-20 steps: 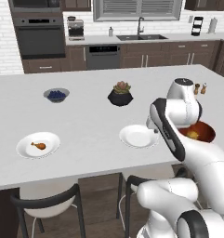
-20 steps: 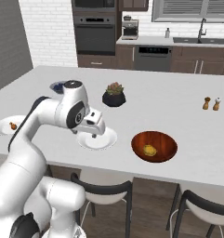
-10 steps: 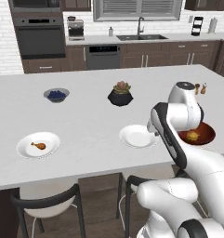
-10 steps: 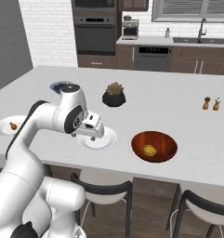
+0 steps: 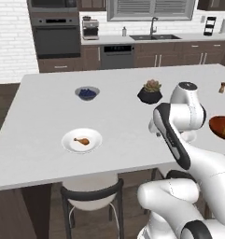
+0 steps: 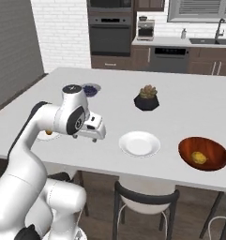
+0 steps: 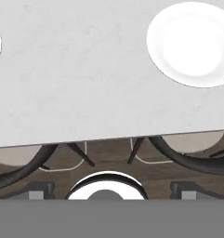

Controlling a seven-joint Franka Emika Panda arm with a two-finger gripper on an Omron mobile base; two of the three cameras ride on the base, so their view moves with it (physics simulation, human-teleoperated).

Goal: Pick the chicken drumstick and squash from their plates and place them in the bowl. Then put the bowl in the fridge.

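The chicken drumstick (image 5: 81, 140) lies on the left white plate (image 5: 69, 144); in the right base view my arm covers most of that plate (image 6: 43, 138). The second plate (image 6: 139, 143) is bare, also at the hand view's upper right (image 7: 192, 44). The squash (image 6: 198, 157) rests inside the dark red-brown bowl (image 6: 203, 153), which sits at the right edge of the left base view (image 5: 220, 126). My gripper (image 6: 86, 138) hangs well above the counter between the two plates, open and holding nothing, fingertips (image 7: 39, 190) wide apart. The fridge is out of view.
A black pot with a succulent (image 6: 146, 98) and a small grey bowl with blue contents (image 5: 87, 93) stand farther back on the island. Stools (image 6: 145, 199) are tucked under the near counter edge (image 7: 108, 135). Wall oven and sink line the back wall.
Both base views have shifted, so the base has driven left along the island. The gripper has travelled with it, from above the bare plate to its left, toward the drumstick plate.
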